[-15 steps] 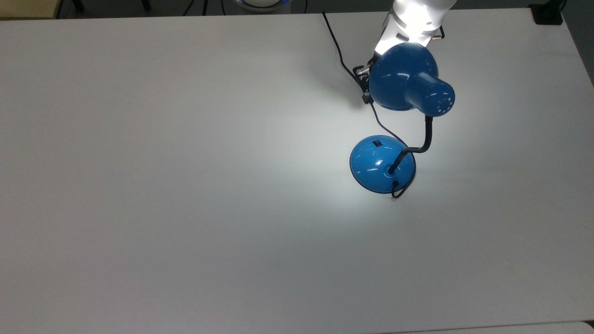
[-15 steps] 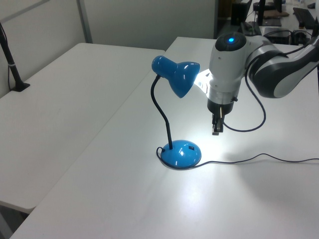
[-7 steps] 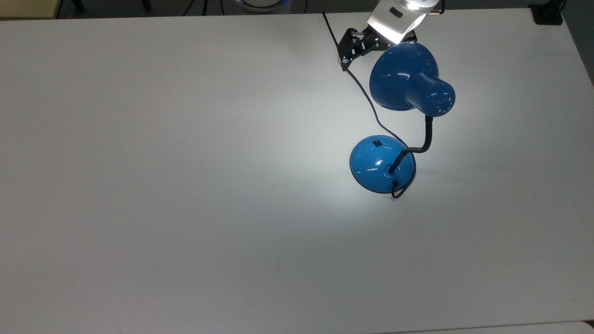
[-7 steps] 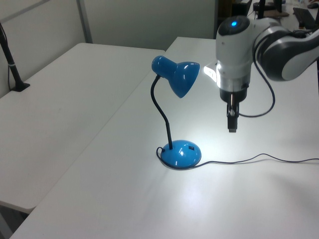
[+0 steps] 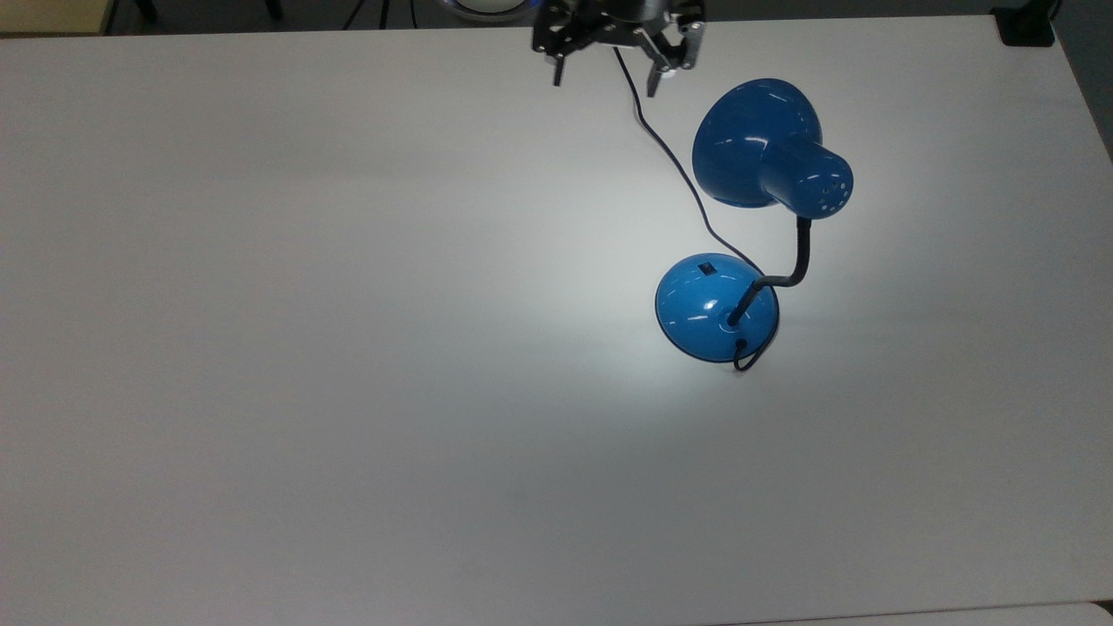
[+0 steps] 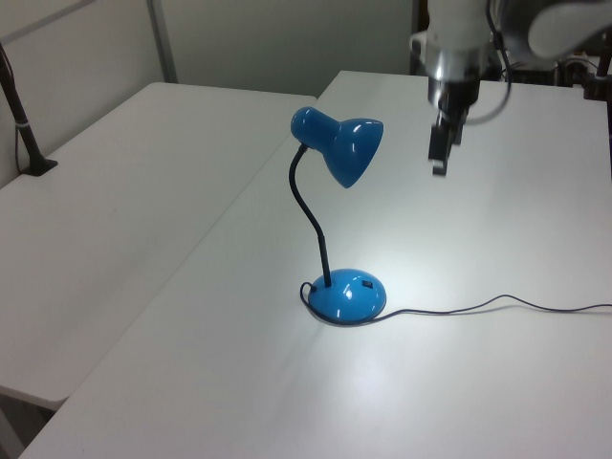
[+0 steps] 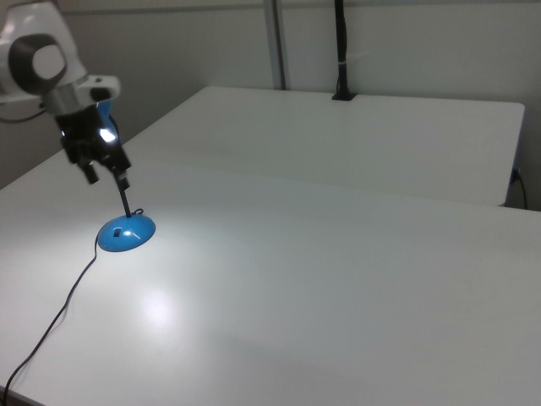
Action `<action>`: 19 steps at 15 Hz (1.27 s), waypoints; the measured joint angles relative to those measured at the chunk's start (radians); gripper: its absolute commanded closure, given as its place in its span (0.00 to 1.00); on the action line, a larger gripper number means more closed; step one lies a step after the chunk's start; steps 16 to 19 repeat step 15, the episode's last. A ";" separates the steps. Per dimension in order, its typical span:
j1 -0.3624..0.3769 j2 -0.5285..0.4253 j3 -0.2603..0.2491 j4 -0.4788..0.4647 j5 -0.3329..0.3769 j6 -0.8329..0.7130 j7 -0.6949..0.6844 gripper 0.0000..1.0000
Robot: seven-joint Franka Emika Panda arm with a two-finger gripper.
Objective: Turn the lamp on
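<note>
The lamp stands on the white table (image 5: pixel 261 348), lit, with a bright pool of light around its base. Its blue shade (image 5: pixel 755 143) tilts on the black gooseneck (image 5: pixel 800 256) over the domed blue base (image 5: pixel 715 309), which carries a small black switch (image 5: pixel 709 268). The black cord (image 5: pixel 669 152) runs from the base to the top view's top edge. My gripper (image 5: pixel 604 78) hangs open and empty over the cord, up and to the top view's left of the shade. The gripper (image 6: pixel 440 153) is clear of the shade (image 6: pixel 346 148) and well above the base (image 6: pixel 349 295). From the right view, the gripper (image 7: pixel 107 176) is in front of the shade, above the base (image 7: pixel 127 233).
A black block (image 5: pixel 1026 26) sits at the table's corner at the top view's upper right. A second white table (image 6: pixel 115 191) adjoins on the left view's left, with a black clamped post (image 6: pixel 24 134). The cord (image 6: pixel 497 304) trails toward the left view's right edge.
My gripper has risen and pulled away from the lamp shade toward the top view's upper left, turning as it went; its fingers now stand spread. The lamp stayed lit and still.
</note>
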 measured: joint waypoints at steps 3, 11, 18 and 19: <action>-0.020 -0.009 -0.110 0.073 0.037 -0.033 -0.051 0.00; -0.017 -0.004 -0.335 0.157 0.087 -0.034 -0.245 0.00; -0.011 -0.003 -0.340 0.170 0.090 -0.072 -0.251 0.00; -0.011 -0.003 -0.340 0.170 0.090 -0.072 -0.251 0.00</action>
